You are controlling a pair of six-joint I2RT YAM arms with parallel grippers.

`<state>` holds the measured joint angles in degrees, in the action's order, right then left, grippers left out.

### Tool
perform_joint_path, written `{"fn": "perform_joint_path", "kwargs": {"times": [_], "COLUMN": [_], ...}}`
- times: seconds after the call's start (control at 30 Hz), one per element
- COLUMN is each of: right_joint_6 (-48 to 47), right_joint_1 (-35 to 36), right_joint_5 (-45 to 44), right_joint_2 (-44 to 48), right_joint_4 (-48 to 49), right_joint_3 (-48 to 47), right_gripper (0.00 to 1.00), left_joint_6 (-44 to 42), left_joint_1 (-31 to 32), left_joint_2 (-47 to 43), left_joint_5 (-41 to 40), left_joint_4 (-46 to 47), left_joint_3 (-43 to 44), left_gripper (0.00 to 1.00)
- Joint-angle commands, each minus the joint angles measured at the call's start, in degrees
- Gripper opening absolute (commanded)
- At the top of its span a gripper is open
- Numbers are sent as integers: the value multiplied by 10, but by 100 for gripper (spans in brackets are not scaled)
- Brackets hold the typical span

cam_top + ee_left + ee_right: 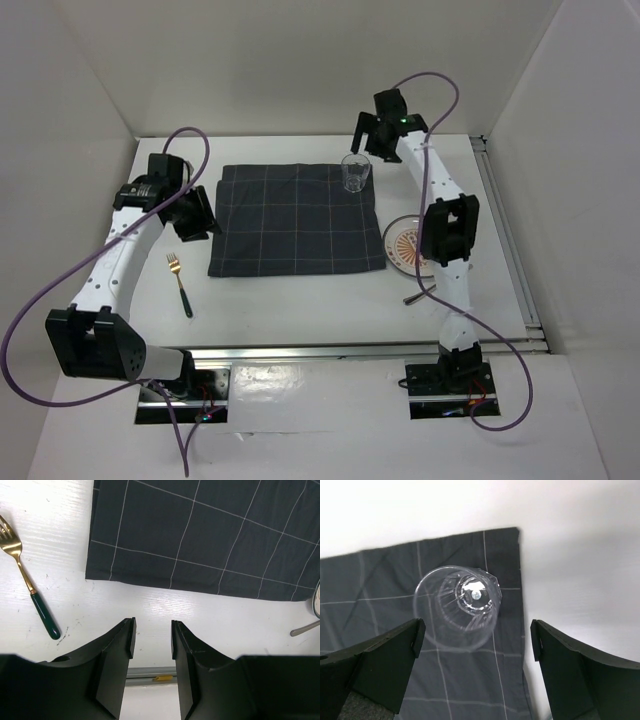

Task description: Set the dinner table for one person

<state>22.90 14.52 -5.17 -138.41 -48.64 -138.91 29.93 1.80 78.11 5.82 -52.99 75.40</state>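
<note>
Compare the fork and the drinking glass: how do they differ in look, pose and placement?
The fork lies flat; the glass stands upright. The fork rests on the bare white table, left of the placemat; the glass sits on the placemat's far right corner. The fork is opaque, gold with a dark green handle; the glass is clear. Both are tableware, resting unheld.
</note>
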Motion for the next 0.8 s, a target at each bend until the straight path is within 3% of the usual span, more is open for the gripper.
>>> {"fn": "perform_joint_path", "kwargs": {"times": [0.0,0.13,0.33,0.43,0.47,0.5,0.63,0.77], "right_joint_6": [5,5,49,94,114,123,197,309], "right_joint_1": [-21,-46,-93,-155,-173,-206,-253,-259], "right_joint_5": [-9,-23,-17,70,100,156,260,279], "right_joint_2": [158,266,465,572,648,682,830,979], "right_joint_4": [40,40,-8,11,21,30,93,201], "right_joint_3": [8,88,323,510,561,657,860,1014], "right_gripper": [100,100,100,100,97,95,92,85], "left_joint_6": [-16,-23,-23,-23,-23,-29,-34,-39], "left_joint_1": [0,14,35,35,35,35,40,40], "left_joint_2": [-13,-13,-19,-19,-24,-24,-30,-36], "left_joint_5": [3,28,35,40,40,46,72,90], "left_joint_4": [-1,17,28,28,28,28,39,39], "left_joint_3": [32,29,18,18,11,11,-1,-11], "left_gripper": [51,52,52,52,52,52,52,52]}}
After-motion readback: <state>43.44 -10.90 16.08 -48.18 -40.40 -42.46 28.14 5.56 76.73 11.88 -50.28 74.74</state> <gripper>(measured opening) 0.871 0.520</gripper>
